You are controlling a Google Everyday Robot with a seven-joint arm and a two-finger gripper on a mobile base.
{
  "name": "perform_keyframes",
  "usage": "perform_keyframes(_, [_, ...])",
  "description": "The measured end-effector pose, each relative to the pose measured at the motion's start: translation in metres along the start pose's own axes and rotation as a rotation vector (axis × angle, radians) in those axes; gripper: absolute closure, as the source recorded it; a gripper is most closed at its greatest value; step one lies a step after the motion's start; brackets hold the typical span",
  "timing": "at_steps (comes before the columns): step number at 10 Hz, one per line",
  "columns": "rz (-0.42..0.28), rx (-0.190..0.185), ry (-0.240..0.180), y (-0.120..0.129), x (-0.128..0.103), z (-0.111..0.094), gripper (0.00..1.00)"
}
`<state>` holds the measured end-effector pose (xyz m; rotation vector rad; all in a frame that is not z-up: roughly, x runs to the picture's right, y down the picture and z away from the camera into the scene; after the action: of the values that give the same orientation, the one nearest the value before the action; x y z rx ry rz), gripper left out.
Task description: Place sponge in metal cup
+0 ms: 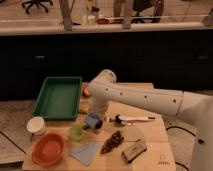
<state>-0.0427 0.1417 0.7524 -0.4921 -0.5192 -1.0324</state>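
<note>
The gripper [96, 113] is hovering over the small dull grey metal cup [91, 125], where the blue-grey rectangular soft sponge [94, 119] is sitting; its grip I cannot tell. Releasing is seemingly going on; next, lifting straight up.

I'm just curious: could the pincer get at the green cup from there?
Probably yes: the pincer hangs low over the table right beside the green cup, and nothing covers the cup.
</note>
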Motion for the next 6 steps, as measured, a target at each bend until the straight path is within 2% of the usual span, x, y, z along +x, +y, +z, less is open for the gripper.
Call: perform_keyframes(6, [0.003, -0.006, -0.008, -0.0004, 0.0072, -0.0018, 0.20])
